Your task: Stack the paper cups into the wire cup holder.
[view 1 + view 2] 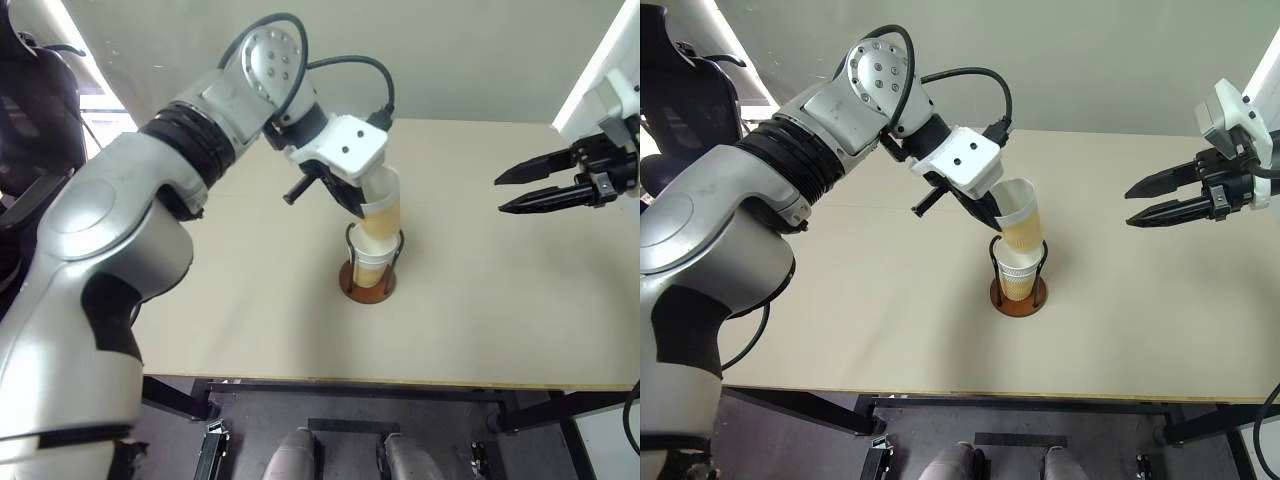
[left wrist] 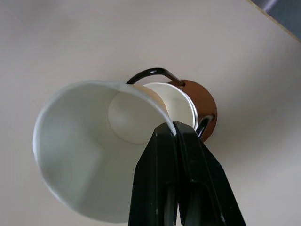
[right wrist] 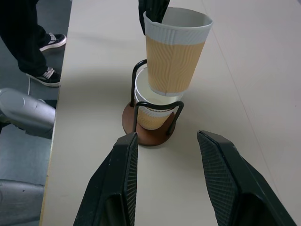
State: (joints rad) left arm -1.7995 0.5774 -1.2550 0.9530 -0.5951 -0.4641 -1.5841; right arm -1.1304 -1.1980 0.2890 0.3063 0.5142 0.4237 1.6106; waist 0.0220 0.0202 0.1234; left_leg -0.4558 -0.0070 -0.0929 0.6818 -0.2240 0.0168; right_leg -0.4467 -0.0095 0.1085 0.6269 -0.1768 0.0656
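Note:
The wire cup holder (image 1: 1018,302), a brown disc with dark wire loops, stands mid-table. A paper cup (image 3: 151,117) sits upright inside it. My left gripper (image 2: 174,129) is shut on the white rim of another yellow-orange paper cup (image 1: 1020,222), one finger inside and one outside. That cup is tilted just above the holder, its bottom (image 3: 164,89) dipping into the mouth of the seated cup. My right gripper (image 1: 1132,208) hangs open and empty over the table, well to the right of the holder and pointing at it.
The beige table (image 1: 1160,320) reaches its front edge (image 1: 1040,393) close to me. A person's legs and shoes (image 3: 44,70) stand on the floor beside the table in the right wrist view.

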